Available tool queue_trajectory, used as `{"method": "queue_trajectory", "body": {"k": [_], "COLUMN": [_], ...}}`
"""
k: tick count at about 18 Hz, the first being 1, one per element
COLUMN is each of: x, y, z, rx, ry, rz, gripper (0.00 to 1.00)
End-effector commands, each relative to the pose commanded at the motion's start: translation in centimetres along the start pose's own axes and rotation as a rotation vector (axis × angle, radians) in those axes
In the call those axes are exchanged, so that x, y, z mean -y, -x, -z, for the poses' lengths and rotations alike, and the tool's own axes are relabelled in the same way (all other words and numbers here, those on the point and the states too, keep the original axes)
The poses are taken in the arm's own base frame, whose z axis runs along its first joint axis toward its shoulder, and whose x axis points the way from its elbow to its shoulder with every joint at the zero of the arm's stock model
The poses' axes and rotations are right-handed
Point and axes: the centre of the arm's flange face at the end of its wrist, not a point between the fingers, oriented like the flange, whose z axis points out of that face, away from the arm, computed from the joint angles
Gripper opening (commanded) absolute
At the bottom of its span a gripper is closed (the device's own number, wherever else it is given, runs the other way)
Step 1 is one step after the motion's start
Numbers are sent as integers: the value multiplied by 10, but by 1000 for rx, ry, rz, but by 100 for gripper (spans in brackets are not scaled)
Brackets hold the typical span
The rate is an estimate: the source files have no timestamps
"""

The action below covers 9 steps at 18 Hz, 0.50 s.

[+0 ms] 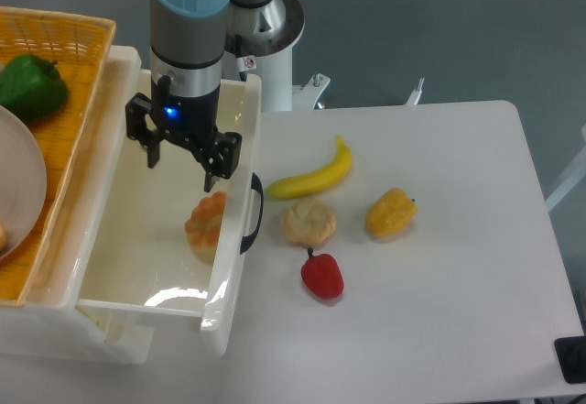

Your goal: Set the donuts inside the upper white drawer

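The golden-orange donut [206,225] lies on edge inside the upper white drawer [128,230], near its front right wall, free of the gripper. The drawer is pulled out, with its black curved handle [254,213] on the front. My gripper [181,168] is open and empty, hovering over the drawer just above and behind the donut, fingers [212,170] spread apart.
An orange wicker basket [64,102] with a green pepper [30,86] and a white plate sits on the left. On the table lie a banana [314,177], a round bun [309,223], a yellow bell pepper [391,212] and a red pepper [322,276].
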Motion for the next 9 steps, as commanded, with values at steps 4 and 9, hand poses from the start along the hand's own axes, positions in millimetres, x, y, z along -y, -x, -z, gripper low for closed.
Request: {"method": "queue_trajectory", "body": {"k": [4, 9], "x": [-12, -29], "y": [33, 76], "z": [17, 36], "rx": [49, 90], "ry": [-7, -20], "rz": [44, 40], "gripper": [100, 100]}}
